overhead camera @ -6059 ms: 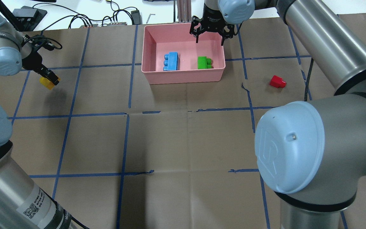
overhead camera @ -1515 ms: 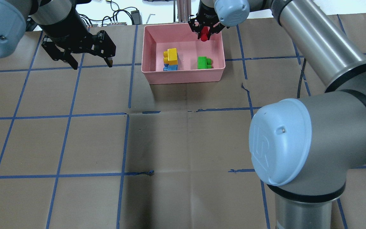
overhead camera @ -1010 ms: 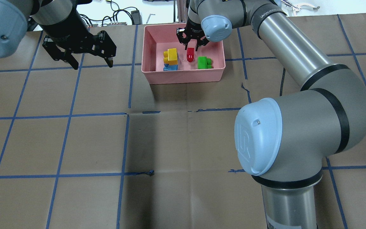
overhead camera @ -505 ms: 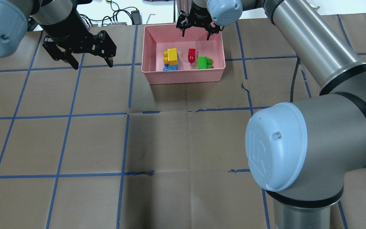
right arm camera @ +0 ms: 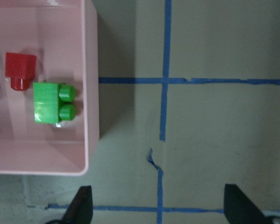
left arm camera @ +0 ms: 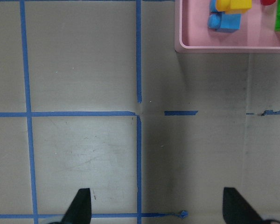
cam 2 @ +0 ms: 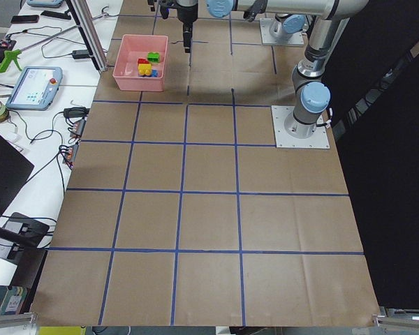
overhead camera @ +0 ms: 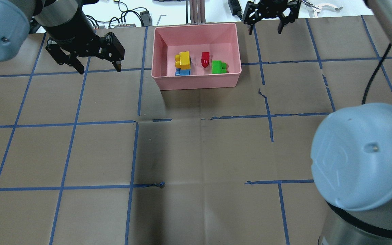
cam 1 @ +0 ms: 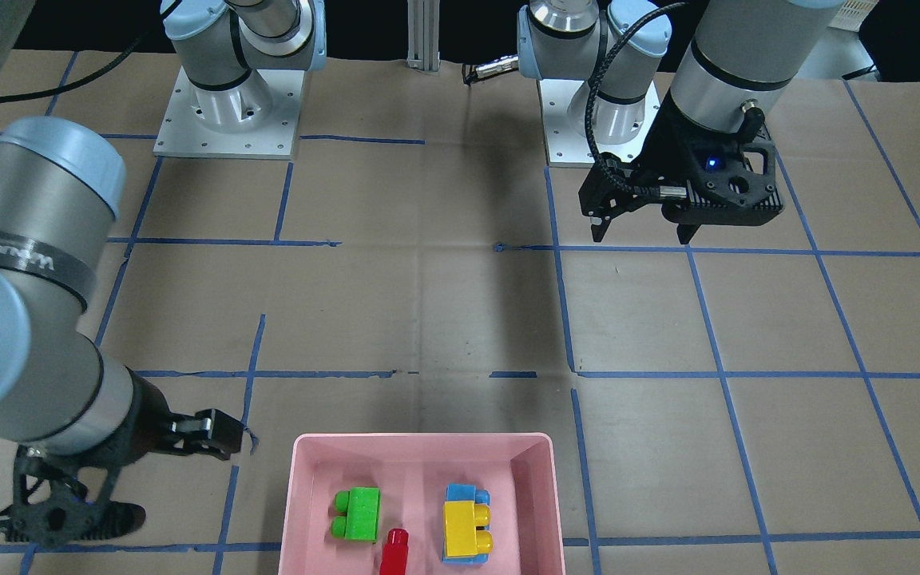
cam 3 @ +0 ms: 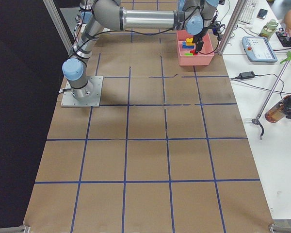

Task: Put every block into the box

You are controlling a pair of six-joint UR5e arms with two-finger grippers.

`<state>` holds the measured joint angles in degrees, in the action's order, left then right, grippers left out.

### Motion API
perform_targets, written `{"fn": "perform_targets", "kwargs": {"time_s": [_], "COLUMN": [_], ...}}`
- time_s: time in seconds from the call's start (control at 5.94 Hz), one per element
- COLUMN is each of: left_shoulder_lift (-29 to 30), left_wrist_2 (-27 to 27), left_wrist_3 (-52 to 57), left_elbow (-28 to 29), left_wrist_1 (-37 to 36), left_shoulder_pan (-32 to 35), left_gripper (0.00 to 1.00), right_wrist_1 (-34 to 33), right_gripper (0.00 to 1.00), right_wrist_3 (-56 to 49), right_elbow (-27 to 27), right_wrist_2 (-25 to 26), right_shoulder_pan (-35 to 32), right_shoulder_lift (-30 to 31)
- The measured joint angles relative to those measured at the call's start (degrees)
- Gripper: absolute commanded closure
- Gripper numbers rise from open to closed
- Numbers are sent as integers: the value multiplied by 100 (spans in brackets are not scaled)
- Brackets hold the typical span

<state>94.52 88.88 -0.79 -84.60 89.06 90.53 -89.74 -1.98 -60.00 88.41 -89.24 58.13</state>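
Observation:
The pink box (overhead camera: 196,82) stands at the far middle of the table. In it the yellow brick (overhead camera: 184,58) sits on the blue brick (overhead camera: 182,72), with the red brick (overhead camera: 205,59) and the green brick (overhead camera: 217,66) to their right. They show too in the front view: green (cam 1: 358,513), red (cam 1: 394,549), yellow (cam 1: 464,524), blue (cam 1: 464,490). My left gripper (overhead camera: 99,70) hangs open and empty left of the box. My right gripper (overhead camera: 264,32) is open and empty, past the box's far right corner. The right wrist view shows the red brick (right arm camera: 19,69) and the green brick (right arm camera: 50,101).
Brown paper with blue tape grid lines covers the table (overhead camera: 196,153). Cables and small devices (overhead camera: 124,20) lie beyond the far edge. The right arm's elbow (overhead camera: 362,156) bulks large at the near right. A torn end of blue tape lies right of the box.
My right gripper has moved right, from over the box's far rim to beyond its far right corner. The left gripper has risen and opened, and the yellow and red bricks have moved into the box.

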Motion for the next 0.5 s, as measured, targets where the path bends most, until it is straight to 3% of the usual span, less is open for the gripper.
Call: {"fn": "perform_targets", "kwargs": {"time_s": [0.34,0.5], "left_shoulder_lift": [5,5], "left_wrist_2": [1,5], "left_wrist_3": [3,10], "left_elbow": [25,28], "left_wrist_1": [7,16], "left_shoulder_pan": [-7,-25], "left_gripper": [0,0], "right_wrist_1": [26,85], "right_gripper": [0,0], "right_wrist_3": [-118,9], "right_elbow": [-1440,-1874], "right_wrist_2": [181,284], "right_shoulder_pan": [167,148], "right_shoulder_lift": [1357,1919]}}
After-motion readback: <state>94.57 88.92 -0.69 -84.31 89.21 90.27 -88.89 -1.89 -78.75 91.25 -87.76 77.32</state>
